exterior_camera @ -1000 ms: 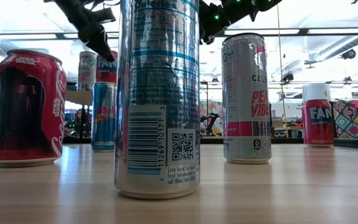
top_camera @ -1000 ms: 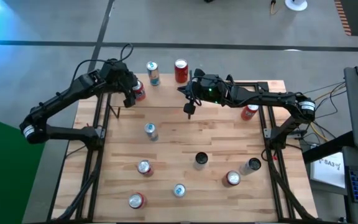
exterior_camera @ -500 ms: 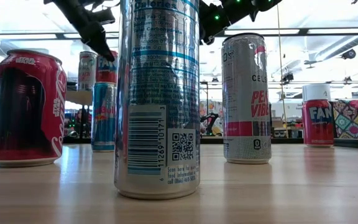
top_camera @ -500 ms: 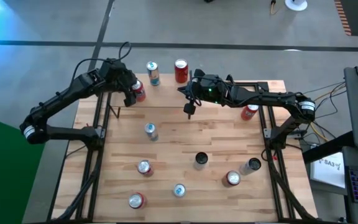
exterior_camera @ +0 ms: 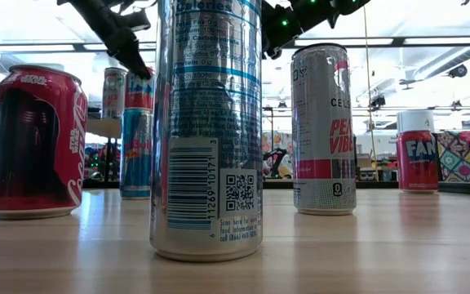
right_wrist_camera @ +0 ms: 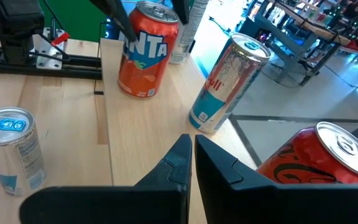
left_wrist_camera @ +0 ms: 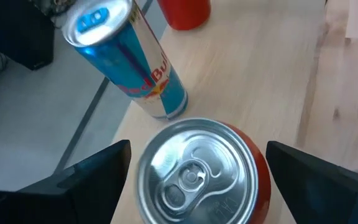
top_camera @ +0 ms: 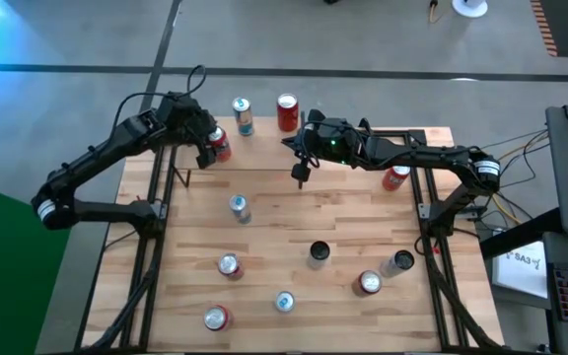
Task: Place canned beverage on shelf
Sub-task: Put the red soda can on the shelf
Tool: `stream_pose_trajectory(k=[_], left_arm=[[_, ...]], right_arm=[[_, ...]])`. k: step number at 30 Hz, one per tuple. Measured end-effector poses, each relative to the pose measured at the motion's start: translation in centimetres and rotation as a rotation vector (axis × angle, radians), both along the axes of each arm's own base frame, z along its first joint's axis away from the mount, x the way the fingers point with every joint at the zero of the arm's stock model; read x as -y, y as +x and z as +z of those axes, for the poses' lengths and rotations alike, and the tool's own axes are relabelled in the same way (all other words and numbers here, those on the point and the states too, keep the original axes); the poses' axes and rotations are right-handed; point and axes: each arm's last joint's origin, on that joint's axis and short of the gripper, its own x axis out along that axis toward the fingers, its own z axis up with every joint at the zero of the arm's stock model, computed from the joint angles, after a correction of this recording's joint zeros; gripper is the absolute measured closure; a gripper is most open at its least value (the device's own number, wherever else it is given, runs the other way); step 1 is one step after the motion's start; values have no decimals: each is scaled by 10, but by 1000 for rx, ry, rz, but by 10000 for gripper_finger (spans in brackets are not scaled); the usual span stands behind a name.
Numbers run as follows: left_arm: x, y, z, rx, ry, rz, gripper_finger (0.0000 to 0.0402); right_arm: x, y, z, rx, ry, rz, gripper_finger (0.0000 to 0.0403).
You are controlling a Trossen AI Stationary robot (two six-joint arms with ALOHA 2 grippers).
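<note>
**Butcher-block table, cans, far-edge shelf**

Light-wood shelf (top_camera: 264, 138) carries four cylindrical aluminium cans. Left gripper (left_wrist_camera: 191, 180) stands released, dark fingers straddling the orange can (left_wrist_camera: 197, 174), upright with a shiny pull-tab lid. Right gripper (right_wrist_camera: 191, 158) is clenched, nothing held, above the shelf.

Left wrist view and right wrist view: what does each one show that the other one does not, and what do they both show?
Only the left wrist view shows the silver top of the orange can up close, which stands between the left gripper's open fingers.

Only the right wrist view shows that can's Fanta label, the right gripper shut and empty, and a silver-and-blue can on the table.

Both show the orange can, the slim Red Bull can and a red can upright on the light wooden shelf.
</note>
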Motion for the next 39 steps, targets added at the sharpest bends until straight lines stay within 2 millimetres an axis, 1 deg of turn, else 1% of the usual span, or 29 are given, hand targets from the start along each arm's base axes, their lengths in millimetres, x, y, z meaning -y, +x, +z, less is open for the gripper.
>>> stream_pose_trajectory(k=[5, 9, 13, 16, 18, 21, 27, 32, 35, 39], left_arm=[[3, -4, 18, 35, 35, -3, 43], [7, -8, 38, 83, 59, 8, 43], [12, -12, 56, 180, 43, 59, 43], [18, -12, 61, 254, 17, 78, 49], [23, -11, 60, 293, -6, 79, 54], [32, -10, 58, 320, -41, 71, 67], [48, -15, 50, 332, -43, 73, 114], [61, -25, 44, 342, -85, 65, 168], [67, -27, 37, 337, -112, 56, 206], [71, -26, 21, 315, -157, 54, 263]], right_arm=[[0, 0, 0, 4, 10, -3, 390], [0, 0, 0, 6, 13, -5, 390], [0, 0, 0, 14, 31, -11, 390], [0, 0, 1, 25, 35, -12, 390], [0, 2, 2, 56, 45, -7, 390], [0, 7, 1, 95, 68, 47, 390], [3, 17, -5, 133, 73, 50, 390], [5, 25, -4, 137, 71, 49, 390], [6, 28, -3, 139, 67, 50, 390], [6, 28, -2, 137, 58, 53, 390]])
